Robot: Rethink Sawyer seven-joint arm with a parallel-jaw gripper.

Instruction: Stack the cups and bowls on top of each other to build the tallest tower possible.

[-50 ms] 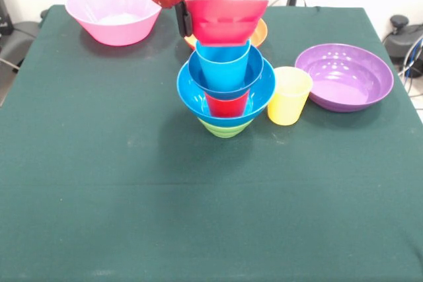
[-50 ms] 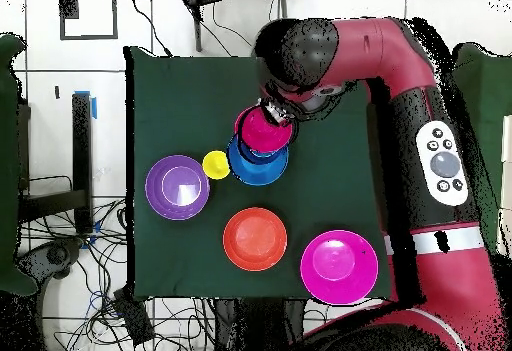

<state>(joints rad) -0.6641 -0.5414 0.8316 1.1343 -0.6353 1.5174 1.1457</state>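
From the front we see the tower standing mid-table on the dark green cloth: a ribbed green bowl upright at the base, a glossy large blue bowl on it, a red cup inside that, then a small blue bowl and a smooth sky-blue cup. Just over the cup's rim hangs the small red bowl, tilted a little, its opening upward – whether it touches the cup we cannot tell. The gripper holds this bowl at its left rim; one finger shows plainly outside the wall. A tapered yellow cup stands upright just beside the tower, the wide shallow purple bowl beyond it. The pink bowl sits at a far corner, and an orange bowl peeks out behind the red one.

From overhead we see the red bowl as a round disc covering the tower's top – the large blue bowl's rim shows beneath it. The yellow cup lies between the tower and the purple bowl. The orange bowl and the pink bowl sit apart, nearer the base.
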